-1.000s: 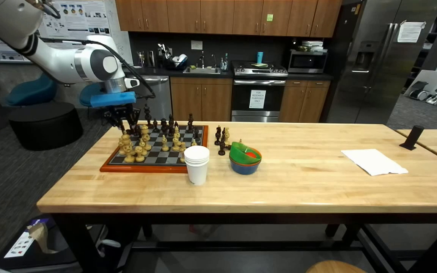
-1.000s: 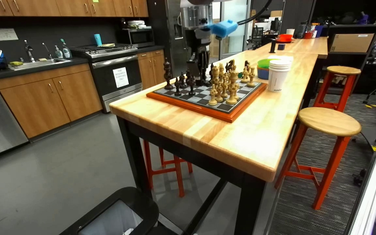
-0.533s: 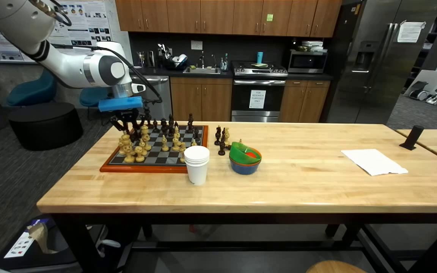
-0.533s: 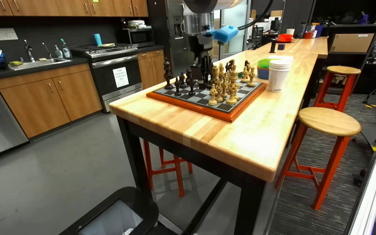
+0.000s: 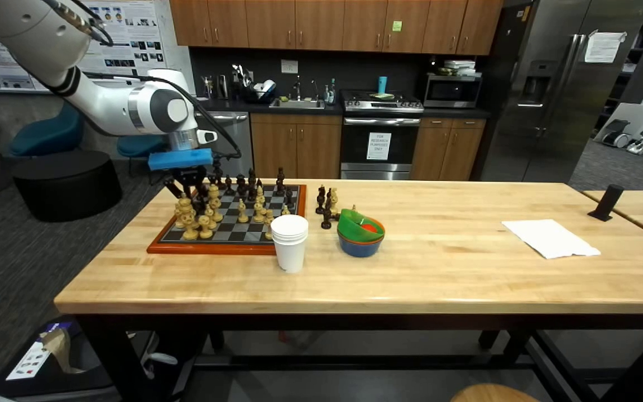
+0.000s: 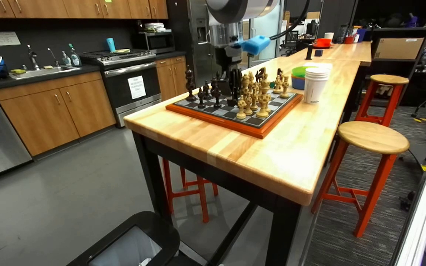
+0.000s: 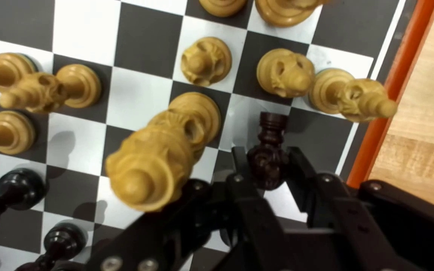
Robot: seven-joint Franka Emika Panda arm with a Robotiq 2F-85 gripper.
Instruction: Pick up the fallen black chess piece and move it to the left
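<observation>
Evidently, the fallen black chess piece (image 7: 269,150), glossy and red-tinged, lay on its side over the chessboard (image 7: 141,90) of black and whitish squares, base towards twelve o'clock in the wrist view, head towards six. Around that head stood the black two-fingered claw (image 7: 268,158), its fingers (image 7: 243,169) set close along either side with no gap to be seen; it appeared to be gripping the head. So the reach was done and, by that judgement, the grasp made. The piece had been lifted and since lowered: whether it bore on the squares could not be told. Setting it down and letting go remained.

Just beside it at nine o'clock stood a tall pale-yellow carved chess piece (image 7: 160,150), likeliest to be knocked. A slender pale-yellow chess piece (image 7: 358,98) stood at two. Farther out, the orange-red board rim (image 7: 404,71) ran from two to past three, while glossy black standing chess pieces (image 7: 21,188) stood between eight and nine. In an exterior view a stack of white cups (image 5: 289,245) stood on the pale wooden worktop (image 5: 455,257), at four o'clock from the claw.
</observation>
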